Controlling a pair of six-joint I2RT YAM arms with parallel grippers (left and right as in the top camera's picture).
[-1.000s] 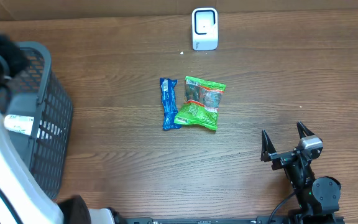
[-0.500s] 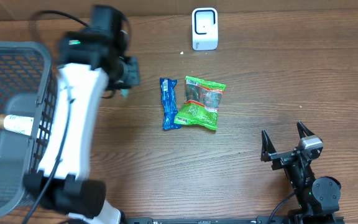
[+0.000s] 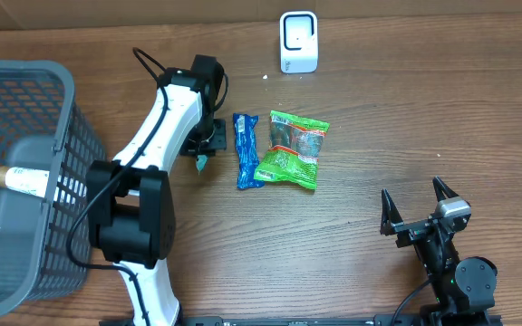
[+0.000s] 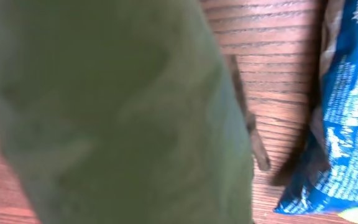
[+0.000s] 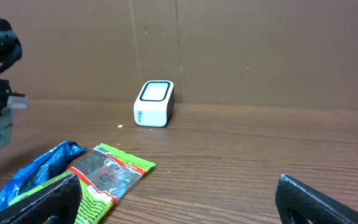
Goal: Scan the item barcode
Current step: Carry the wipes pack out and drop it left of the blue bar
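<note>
- Left gripper [image 3: 201, 160] hangs just left of the blue packet [image 3: 246, 149]. Its jaws are nearly closed, with a small pale teal item at the tips; I cannot tell whether they are moving, as the wrist view is blurred.
- Right gripper [image 3: 411, 190] is at the front right, jaws wide apart and empty.
- The 2 packets lie mid-table, the green packet [image 3: 293, 149] touching the blue.
- Scanner [image 3: 298, 41] stands at the rear.
- Basket [image 3: 84, 154] is at the far left.

The wood table [image 3: 379, 136] carries a basket [image 3: 78, 172], a scanner [image 3: 298, 42], a blue packet [image 3: 246, 149] and a green packet [image 3: 294, 149] (the two touching).
</note>
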